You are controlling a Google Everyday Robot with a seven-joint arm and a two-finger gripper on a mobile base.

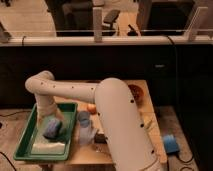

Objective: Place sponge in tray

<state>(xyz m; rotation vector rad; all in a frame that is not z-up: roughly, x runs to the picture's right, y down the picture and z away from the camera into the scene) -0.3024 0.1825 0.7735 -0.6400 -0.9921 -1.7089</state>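
Note:
A blue sponge (51,129) sits inside the green tray (26,145) at the left of the wooden table. My gripper (54,121) is at the end of the white arm (65,90), which reaches left and bends down over the tray. The gripper is right at the sponge's top, low inside the tray. Whether it still touches the sponge does not show. The arm's big white forearm (122,130) fills the middle of the view and hides part of the table.
Light glares off the floor at the tray's near end. Beside the tray stand a blue cup (84,119) and a clear bottle (86,136). An orange (91,108) and a brown bowl (136,93) are farther back. A blue object (170,144) lies on the floor at right.

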